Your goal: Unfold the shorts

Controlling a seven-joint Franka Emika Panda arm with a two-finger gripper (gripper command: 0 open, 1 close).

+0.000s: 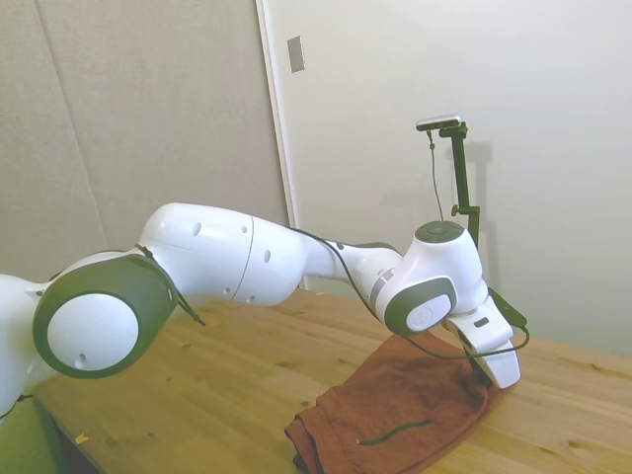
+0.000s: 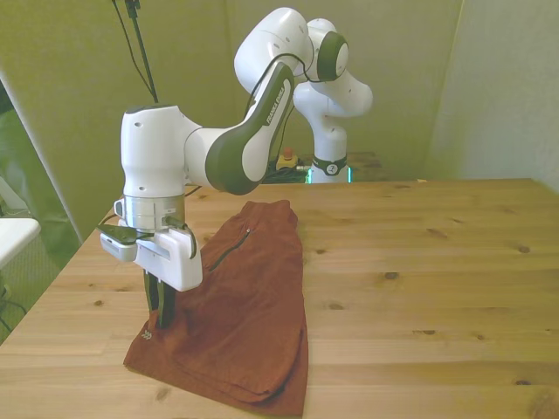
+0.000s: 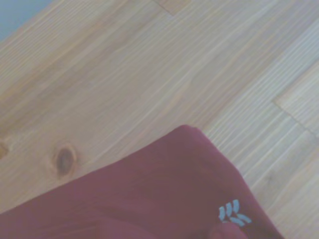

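Note:
The rust-brown shorts [image 2: 249,305] lie folded on the wooden table [image 2: 419,262], running from the middle toward the near edge on the front view's left. A dark zip slit [image 1: 395,432] crosses the top layer. My gripper [image 2: 162,321] points down at a slant at the shorts' near corner on the front view's left, its dark fingers [image 2: 168,301] close together with cloth between them. The side view shows the same fingers [image 1: 482,369] at the cloth's far edge. The wrist view shows the shorts' rounded corner [image 3: 164,194] with a small pale logo [image 3: 233,213], lying against the wood.
Bare wood [image 2: 437,288] stretches to the front view's right of the shorts. The table's edge on the front view's left [image 2: 52,288] runs close to the gripper. A white object [image 2: 13,237] sits beyond that edge.

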